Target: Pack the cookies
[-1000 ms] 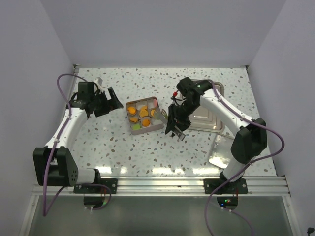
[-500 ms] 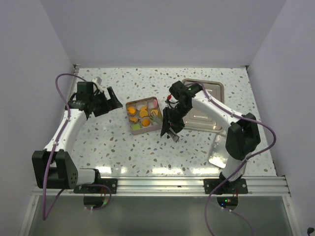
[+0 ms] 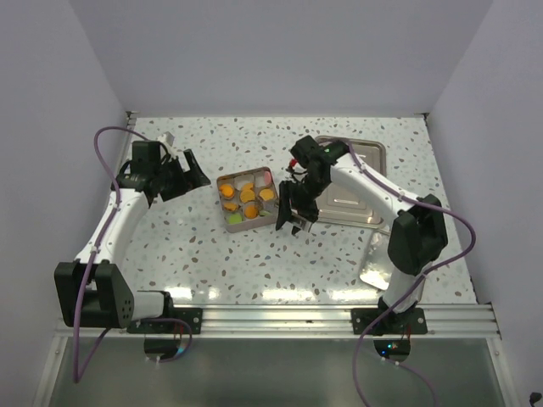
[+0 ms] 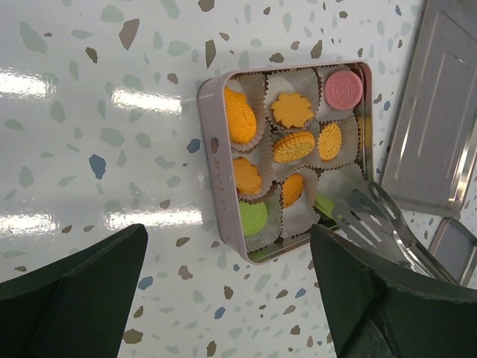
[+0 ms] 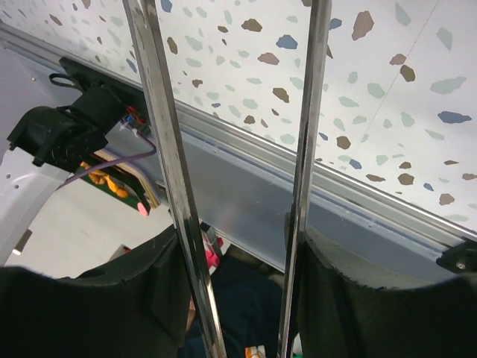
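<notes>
An open pink tin [image 4: 216, 171] holds the cookies in white paper cups: several orange ones [image 4: 292, 110], a pink one [image 4: 343, 89] and a green one [image 4: 253, 218]. The tin [image 3: 227, 222] lies mid-table in the top view. My right gripper [image 3: 294, 212] is shut on metal tongs [image 5: 168, 149], whose tips [image 4: 365, 216] sit at the tin's right edge over a green piece [image 4: 326, 205]. My left gripper [image 3: 188, 174] is open and empty, just left of the tin and above the table.
A metal tray [image 3: 352, 182] lies right of the tin, under my right arm. A shiny metal piece [image 3: 377, 263] lies near the right arm's base. White walls enclose the table on three sides.
My right gripper has carried the tongs left, from beside the tray to the tin's right edge. My left arm has barely moved.
</notes>
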